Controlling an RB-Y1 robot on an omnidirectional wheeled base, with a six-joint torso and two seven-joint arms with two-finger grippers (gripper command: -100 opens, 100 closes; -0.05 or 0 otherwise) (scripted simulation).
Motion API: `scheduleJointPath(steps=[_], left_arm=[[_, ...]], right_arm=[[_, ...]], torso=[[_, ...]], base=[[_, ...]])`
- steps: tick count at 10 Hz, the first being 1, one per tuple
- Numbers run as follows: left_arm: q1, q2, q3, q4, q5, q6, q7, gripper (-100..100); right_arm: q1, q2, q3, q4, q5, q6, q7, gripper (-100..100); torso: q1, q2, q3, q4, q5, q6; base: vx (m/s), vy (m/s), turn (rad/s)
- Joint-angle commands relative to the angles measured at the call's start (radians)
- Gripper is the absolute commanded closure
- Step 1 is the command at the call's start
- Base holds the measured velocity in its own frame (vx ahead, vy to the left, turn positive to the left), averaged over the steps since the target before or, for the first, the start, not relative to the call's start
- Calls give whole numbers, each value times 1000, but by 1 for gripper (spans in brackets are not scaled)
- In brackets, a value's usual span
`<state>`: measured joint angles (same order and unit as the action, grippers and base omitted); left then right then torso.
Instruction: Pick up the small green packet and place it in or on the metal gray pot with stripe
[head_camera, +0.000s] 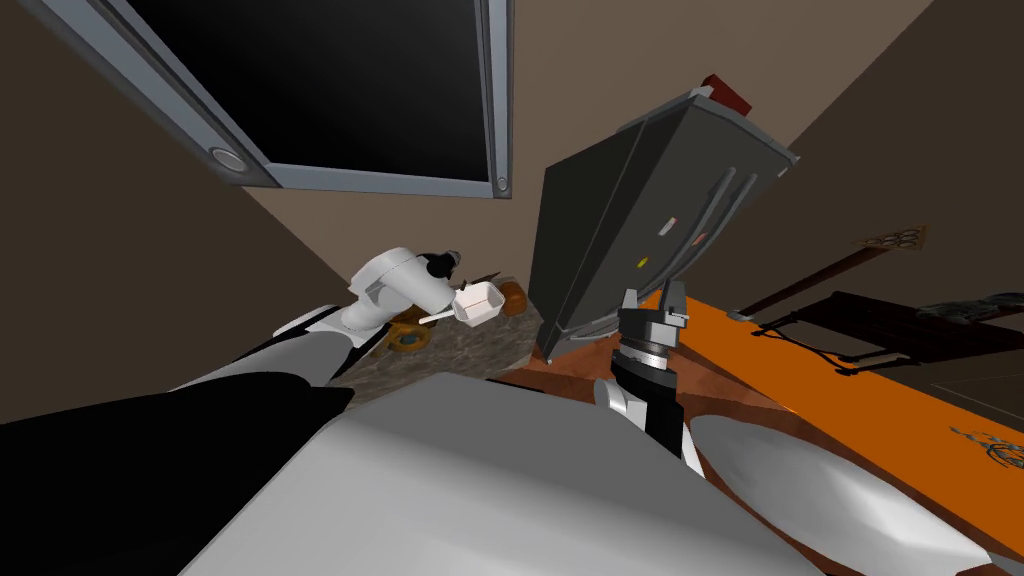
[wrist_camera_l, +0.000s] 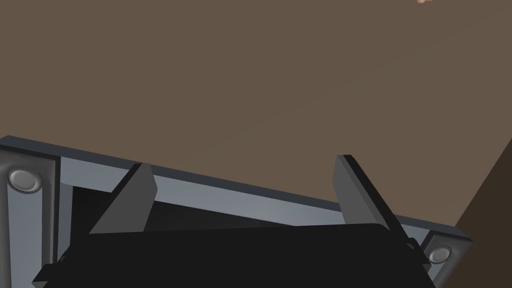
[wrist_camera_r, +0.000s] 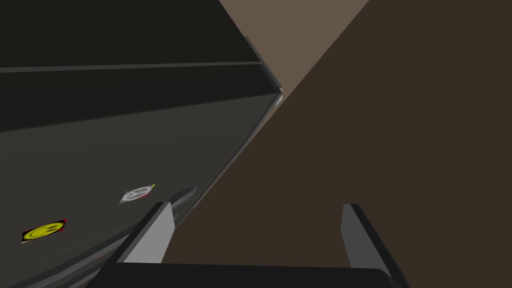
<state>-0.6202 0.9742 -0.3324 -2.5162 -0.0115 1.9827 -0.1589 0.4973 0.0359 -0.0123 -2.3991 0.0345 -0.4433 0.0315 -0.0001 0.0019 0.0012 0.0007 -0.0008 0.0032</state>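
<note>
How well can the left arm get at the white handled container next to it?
Probably not yet: the open left gripper points at the wall and window frame, away from the container close beside its wrist.

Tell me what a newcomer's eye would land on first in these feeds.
The tall dark grey fridge leans across the middle of the head view, and my right gripper is open close in front of its door. To its left, a white handled pot sits on a mottled counter by my left arm, where the left gripper is open. A large window with a black pane spans the upper left.
</note>
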Motion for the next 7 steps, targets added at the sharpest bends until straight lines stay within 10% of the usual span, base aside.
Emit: scheduleJointPath(steps=[1, 2, 7], left_arm=[[0, 0, 0, 0, 0, 0, 0, -100], [-3, 1, 0, 0, 2, 7, 1, 0], [-3, 1, 0, 0, 2, 6, 1, 0]], right_arm=[[0, 0, 0, 0, 0, 0, 0, 0], [0, 0, 0, 0, 0, 0, 0, 0], [0, 0, 0, 0, 0, 0, 0, 0]], torso=[[0, 0, 0, 0, 0, 0], [-1, -1, 0, 0, 0, 0], [-2, -2, -1, 0, 0, 0]], base=[[-10, 13, -21], [0, 0, 0], [0, 0, 0]])
